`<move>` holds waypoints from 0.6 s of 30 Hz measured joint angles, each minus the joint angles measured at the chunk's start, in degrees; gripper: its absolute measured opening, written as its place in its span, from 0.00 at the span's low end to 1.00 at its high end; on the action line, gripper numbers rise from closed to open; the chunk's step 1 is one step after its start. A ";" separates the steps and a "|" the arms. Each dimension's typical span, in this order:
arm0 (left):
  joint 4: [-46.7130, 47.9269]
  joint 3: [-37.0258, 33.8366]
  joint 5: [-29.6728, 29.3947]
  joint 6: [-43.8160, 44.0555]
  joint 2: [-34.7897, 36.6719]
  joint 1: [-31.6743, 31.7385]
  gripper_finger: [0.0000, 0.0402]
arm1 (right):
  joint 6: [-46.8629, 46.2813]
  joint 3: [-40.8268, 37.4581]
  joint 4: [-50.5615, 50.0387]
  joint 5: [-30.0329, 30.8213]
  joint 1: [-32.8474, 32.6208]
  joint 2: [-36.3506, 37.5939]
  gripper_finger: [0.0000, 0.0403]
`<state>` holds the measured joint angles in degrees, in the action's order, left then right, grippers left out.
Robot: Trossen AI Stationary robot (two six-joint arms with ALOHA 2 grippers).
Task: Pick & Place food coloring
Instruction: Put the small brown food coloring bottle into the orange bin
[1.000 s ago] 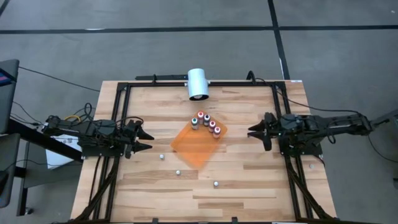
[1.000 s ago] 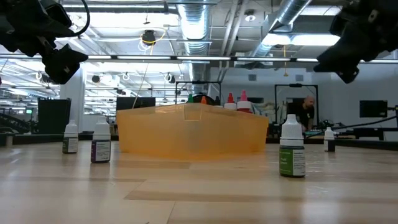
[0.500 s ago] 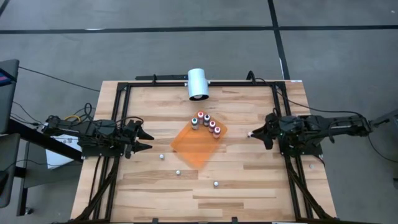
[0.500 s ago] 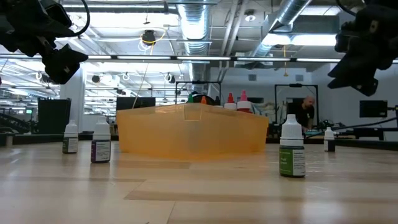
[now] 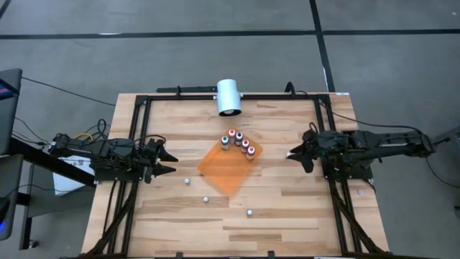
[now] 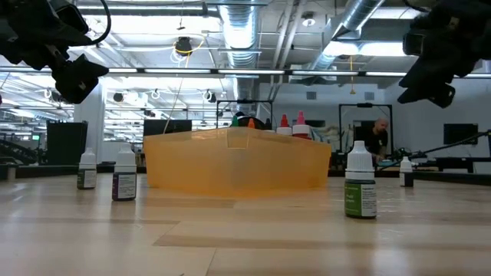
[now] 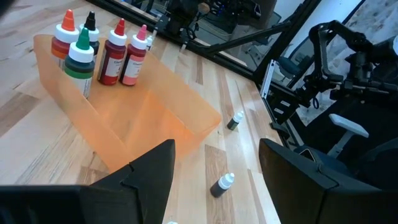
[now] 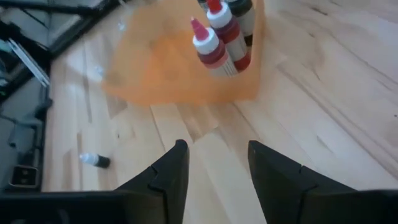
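At the left of the high view, the left claw (image 5: 169,160) hangs over the wooden bench (image 5: 287,208), its two fingers spread wide and holding nothing; in the left wrist view the gap between the fingers (image 7: 149,171) shows bare wood, the tray and a small bottle.

Right of it, near the middle of the frame, an orange translucent tray (image 5: 228,167) sits at an angle on the bench. A cluster of food coloring bottles (image 5: 238,142) stands upright in the tray's upper right corner; the left wrist view shows their tops as orange, dark, green, red and pink (image 7: 99,46).

Three more small bottles stand loose on the bench, below the tray in the high view: one lower left of it (image 5: 187,181), one just under it (image 5: 205,199), and one further down toward centre (image 5: 249,213). In the low view these appear as upright bottles in front of the tray, two at left (image 6: 115,172) and one at right (image 6: 360,186).

A white cylinder (image 5: 229,96) lies at the upper edge of the bench, above the tray.

At the right of the high view, the right claw (image 5: 293,154) hovers over the bench, well apart from the tray, fingers parted and empty; its wrist view shows the parted fingers (image 8: 171,171) pointing at the tray.

In the low view, a person (image 6: 377,138) shows far in the background room at right.
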<state>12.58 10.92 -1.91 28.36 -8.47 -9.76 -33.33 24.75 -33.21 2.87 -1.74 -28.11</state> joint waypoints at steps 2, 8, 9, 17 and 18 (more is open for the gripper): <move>0.00 0.00 0.00 0.00 -0.01 0.00 0.56 | 0.39 1.43 -2.15 0.08 0.01 -1.93 0.40; 0.00 0.00 0.00 -0.02 0.00 0.00 0.56 | -1.95 5.09 -12.04 2.57 0.14 -10.12 0.45; 0.00 0.00 0.00 -0.02 -0.02 -0.01 0.56 | -2.35 5.47 -12.78 2.90 0.32 -11.38 0.45; 0.00 0.00 0.00 -0.04 0.00 0.00 0.56 | -5.21 7.63 -13.78 2.45 3.50 -20.17 0.49; 0.00 0.00 0.00 -0.02 -0.02 0.00 0.56 | -5.21 7.95 -13.97 2.44 4.13 -21.08 0.50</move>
<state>12.58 10.92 -1.91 28.34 -8.49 -9.76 -38.54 32.70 -47.19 5.31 2.39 -49.19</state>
